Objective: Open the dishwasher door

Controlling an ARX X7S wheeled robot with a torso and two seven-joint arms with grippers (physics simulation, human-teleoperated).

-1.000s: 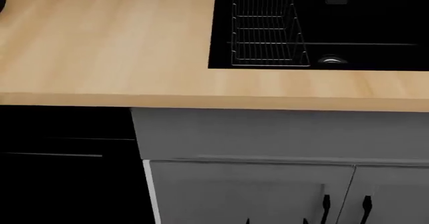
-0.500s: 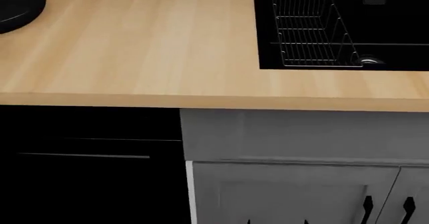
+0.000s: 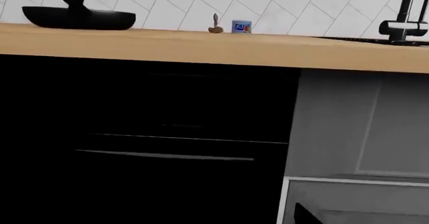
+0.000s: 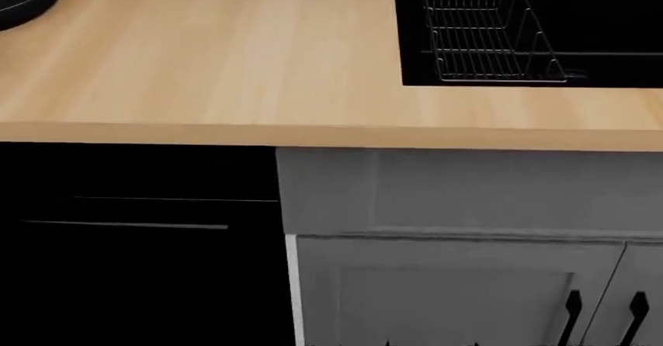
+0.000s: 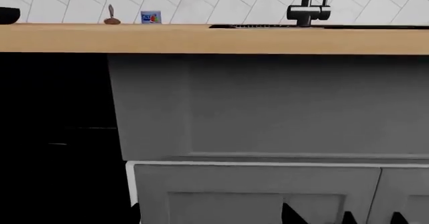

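Note:
The dishwasher door (image 4: 135, 284) is a glossy black panel under the wooden countertop, at the lower left of the head view, with a thin silver handle line (image 4: 124, 225). It is shut. It fills most of the left wrist view (image 3: 147, 184), where its handle line (image 3: 164, 156) shows. My left gripper (image 3: 214, 219) faces it from a distance; one fingertip (image 3: 305, 216) shows, the other is lost against the black. My right gripper (image 5: 214, 219) is open and empty, facing the grey cabinet, with the door's edge (image 5: 54, 158) beside it.
The wooden countertop (image 4: 207, 67) overhangs the fronts. A black sink (image 4: 601, 28) with a wire rack (image 4: 482, 36) lies in it. Grey cabinet doors (image 4: 435, 292) with black handles (image 4: 572, 315) stand right of the dishwasher. A black pan (image 3: 77, 17) and a small blue can (image 3: 241, 26) sit on the counter.
The head view has shifted left and then tilted down slightly, bringing more of the dishwasher door into view. The door stays shut.

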